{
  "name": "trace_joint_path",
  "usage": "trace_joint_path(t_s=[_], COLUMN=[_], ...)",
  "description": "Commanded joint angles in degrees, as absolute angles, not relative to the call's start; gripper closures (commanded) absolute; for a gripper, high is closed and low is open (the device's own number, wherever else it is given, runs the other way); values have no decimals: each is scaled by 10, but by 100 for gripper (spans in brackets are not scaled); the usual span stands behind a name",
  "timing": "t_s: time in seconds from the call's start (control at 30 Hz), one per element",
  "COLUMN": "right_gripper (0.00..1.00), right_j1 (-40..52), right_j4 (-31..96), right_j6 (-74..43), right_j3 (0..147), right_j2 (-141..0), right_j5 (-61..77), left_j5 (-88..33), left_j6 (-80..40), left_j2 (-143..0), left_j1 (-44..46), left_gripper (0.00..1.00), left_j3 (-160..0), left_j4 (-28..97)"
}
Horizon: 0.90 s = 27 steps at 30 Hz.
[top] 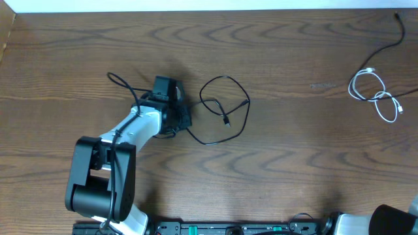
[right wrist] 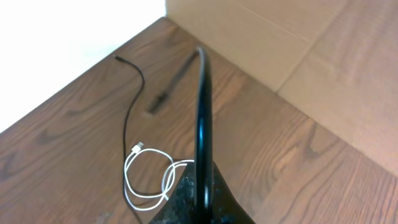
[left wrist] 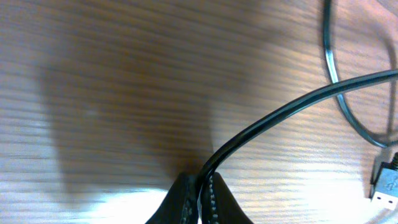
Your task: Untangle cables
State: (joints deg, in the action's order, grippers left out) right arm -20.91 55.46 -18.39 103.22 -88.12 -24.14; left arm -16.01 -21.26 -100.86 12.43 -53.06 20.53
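Left gripper (left wrist: 200, 193), closed, pinches a thin black flexible cord (left wrist: 292, 102), its loop and small plug (left wrist: 387, 186) lying on the brown wooden table (top: 294, 150). Thin white coiled cord (top: 375, 91) lies well apart at right; right gripper (right wrist: 199, 205) is closed on a black cord.

My left fingers (left wrist: 181, 200), pinching the black cable (left wrist: 280, 112), are cut by the bottom edge; the plug (left wrist: 387, 186) right of them runs off-frame. The cord (right wrist: 202, 112) in my right jaws is blurred; they hide part of the white cable (right wrist: 138, 147).

The left arm (top: 140, 124) has white links, black boxy joints and a thin black cable (top: 116, 140).
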Motion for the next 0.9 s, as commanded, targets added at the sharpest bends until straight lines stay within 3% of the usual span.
trace_joint_path(t_s=[0.0,0.33,0.37,0.43,0.47,0.5,0.87], right_gripper=[99,99,93,44,29,23,17], right_j1=[-226,-241,-243,-245,-246,-246,-236], right_j4=[555,537,535,533,535,538,591], right_j6=[-206,-205,-205,-205,-204,-196,-157], right_j3=[1025,1018,1018,1018,1018,1018,1018], right_j2=[-887,-955,-963,-978,-985,-992,-1007], right_j5=[-202,-195,-192,-173,-159,-141,100], left_j5=[-167,-167,-167,-167,-167,-167,-175], left_j6=[-220,-219,-219,-219,-219,-219,-219], left_j2=[-1025,-1025,-1025,-1025,-1025,-1025,-1025], left_j1=[147,181,182,183,183,183,186], left_gripper=[92,93,92,92,93,92,92], left_j3=[-517,-517,-517,-517,-517,-517,-517], left_j4=[203,204,204,204,204,204,204])
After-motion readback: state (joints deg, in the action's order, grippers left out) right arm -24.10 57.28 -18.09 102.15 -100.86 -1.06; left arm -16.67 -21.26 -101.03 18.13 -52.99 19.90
